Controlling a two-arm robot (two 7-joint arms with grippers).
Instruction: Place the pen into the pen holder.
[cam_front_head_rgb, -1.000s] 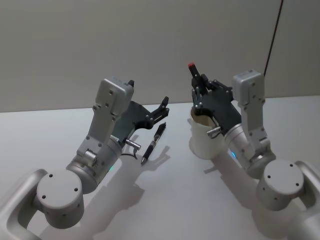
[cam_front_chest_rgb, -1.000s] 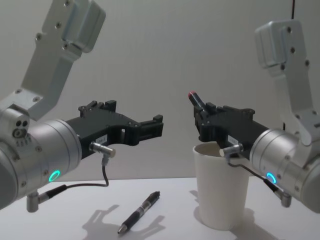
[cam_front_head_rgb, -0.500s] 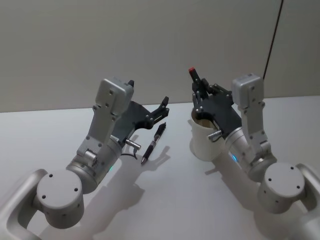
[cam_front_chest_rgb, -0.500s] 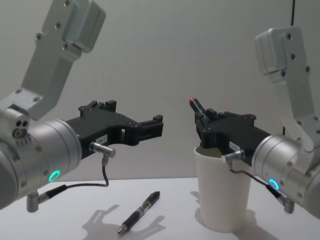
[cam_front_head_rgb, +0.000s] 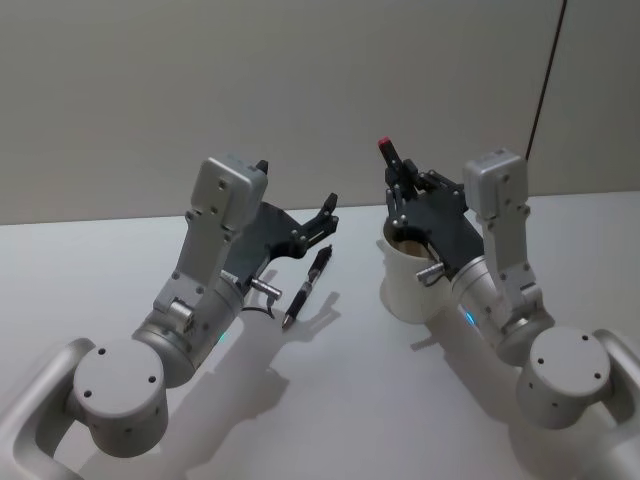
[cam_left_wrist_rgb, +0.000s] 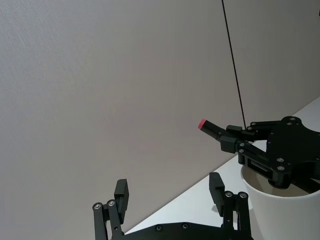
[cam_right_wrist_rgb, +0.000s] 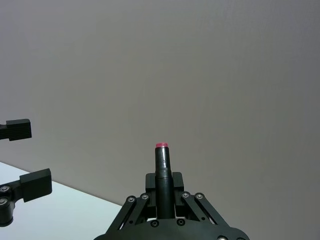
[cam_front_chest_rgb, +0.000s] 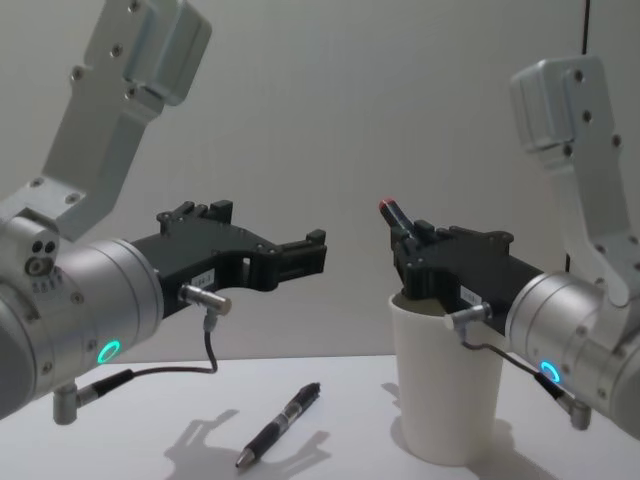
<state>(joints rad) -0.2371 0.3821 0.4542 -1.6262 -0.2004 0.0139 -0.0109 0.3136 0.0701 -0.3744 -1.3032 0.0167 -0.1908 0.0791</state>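
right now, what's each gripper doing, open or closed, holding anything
Left gripper: open, holding nothing.
Right gripper: closed on the red-tipped pen, over the pen holder.

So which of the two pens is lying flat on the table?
The black and silver pen, flat on the table below the open left gripper. The other, red-tipped pen is clamped in the right gripper above the cup.

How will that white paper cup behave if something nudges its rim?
The plain white paper cup probably weighs little, being thin paper. It tapers to a narrower base, so a bump near the rim would likely tip or slide it. The right end effector, shut on a red-tipped black pen, sits just over that rim, so contact seems possible.
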